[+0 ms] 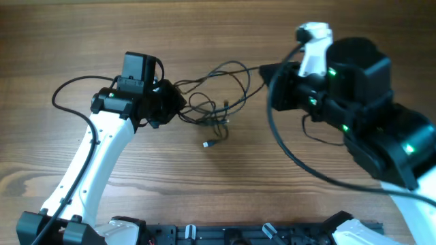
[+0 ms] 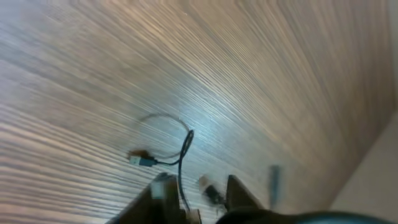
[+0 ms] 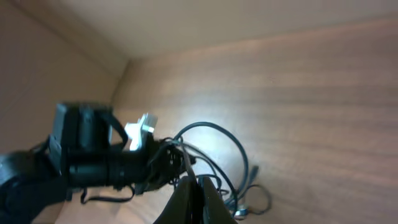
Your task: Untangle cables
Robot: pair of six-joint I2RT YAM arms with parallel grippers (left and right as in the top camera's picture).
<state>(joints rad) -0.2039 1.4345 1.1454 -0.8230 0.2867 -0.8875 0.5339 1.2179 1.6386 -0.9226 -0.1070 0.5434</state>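
Note:
The cables (image 1: 216, 102) are thin dark wires hanging in a loose tangle above the wooden table between my two arms. One silvery-tipped plug (image 1: 206, 144) lies just in front of the tangle. My left gripper (image 1: 172, 102) is at the tangle's left end. In the left wrist view its fingers (image 2: 199, 186) stand apart, with one cable (image 2: 184, 149) running between them and a small plug (image 2: 142, 160) on the table beyond. My right gripper (image 1: 270, 76) is at the tangle's right end. In the right wrist view its fingers (image 3: 196, 186) are shut on a cable strand leading into the tangle (image 3: 217, 149).
A thick black arm cable (image 1: 300, 156) loops over the table by the right arm, and another (image 1: 68, 88) loops by the left arm. The left arm's black wrist (image 3: 93, 163) shows in the right wrist view. A black frame (image 1: 225, 235) runs along the front edge.

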